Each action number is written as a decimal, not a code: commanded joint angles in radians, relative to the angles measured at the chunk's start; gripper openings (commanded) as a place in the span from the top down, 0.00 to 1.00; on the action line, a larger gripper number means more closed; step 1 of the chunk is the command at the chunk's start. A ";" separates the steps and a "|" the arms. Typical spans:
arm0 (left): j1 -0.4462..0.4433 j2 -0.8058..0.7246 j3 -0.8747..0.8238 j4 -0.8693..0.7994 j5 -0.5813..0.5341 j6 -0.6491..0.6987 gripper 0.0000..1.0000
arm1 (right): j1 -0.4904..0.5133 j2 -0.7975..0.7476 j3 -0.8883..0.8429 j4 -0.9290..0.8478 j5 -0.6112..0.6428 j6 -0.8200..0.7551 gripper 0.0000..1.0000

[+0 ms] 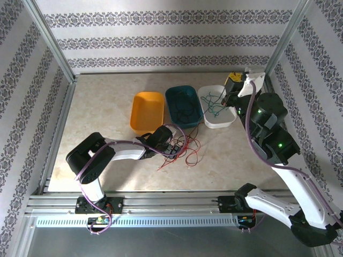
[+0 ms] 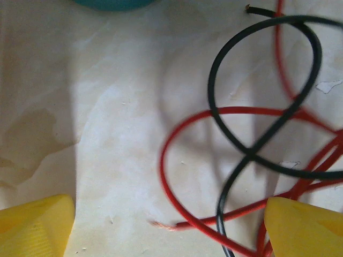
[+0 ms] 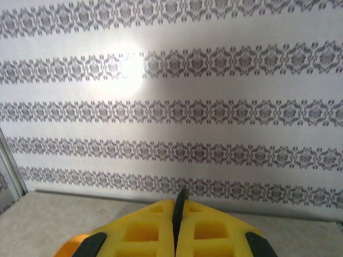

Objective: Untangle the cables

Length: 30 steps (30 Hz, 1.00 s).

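Evidently the left end effector [image 1: 172,145] hung low over the heap with its two yellow ribbed fingers [image 2: 32,227] wide apart, gripping nothing, so that a crossing of cables sat between them. From its wrist view a thin red glossy wire [image 2: 230,110] curled in an open loop on the desk, and a thin black glossy wire [image 2: 212,80] lay across it in a figure-of-eight. That spread stance read as readiness to pinch a single strand, probably where the red passed just beside the finger at the right of that view. Seen from above, the tangle of red and black cables [image 1: 187,152] sprawled on the pale marbled matte desk [image 1: 102,107], just in front of three shallow rounded plastic trays in a row: an orange tray [image 1: 140,115], a teal tray [image 1: 170,99] holding dark loops, and a white tray [image 1: 217,126] holding thin green curly wires [image 1: 214,110]. Sorting by colour appeared to be the reason for that row. The right end effector [image 3: 175,214] was pressed together, its yellow fingers, moulded with square recesses, meeting on a thin black cable pinched between them. It was raised near the white tray and faced the striped patterned wallpaper [image 3: 171,107], seemingly pulling the cable up from the heap.
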<state>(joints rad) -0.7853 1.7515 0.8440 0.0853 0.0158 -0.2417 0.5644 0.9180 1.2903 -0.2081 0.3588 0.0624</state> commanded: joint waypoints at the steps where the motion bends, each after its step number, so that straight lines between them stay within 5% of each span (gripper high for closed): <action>1: -0.012 0.014 -0.026 -0.037 0.047 0.010 0.09 | -0.009 -0.025 0.049 0.095 0.020 -0.040 1.00; 14: -0.014 0.027 -0.031 -0.027 0.050 0.005 0.09 | -0.027 -0.036 0.154 0.206 -0.003 -0.088 1.00; 24: -0.014 -0.126 -0.078 0.064 0.046 0.030 0.09 | -0.029 -0.015 0.067 0.042 -0.197 0.075 1.00; 30: -0.013 -0.204 -0.091 0.070 -0.111 0.013 0.08 | -0.030 0.034 0.004 0.062 -0.210 0.115 1.00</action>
<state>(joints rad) -0.7856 1.5818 0.7700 0.1200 0.0025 -0.2241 0.5385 0.9279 1.3090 -0.1524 0.1810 0.1360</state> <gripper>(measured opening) 0.914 0.046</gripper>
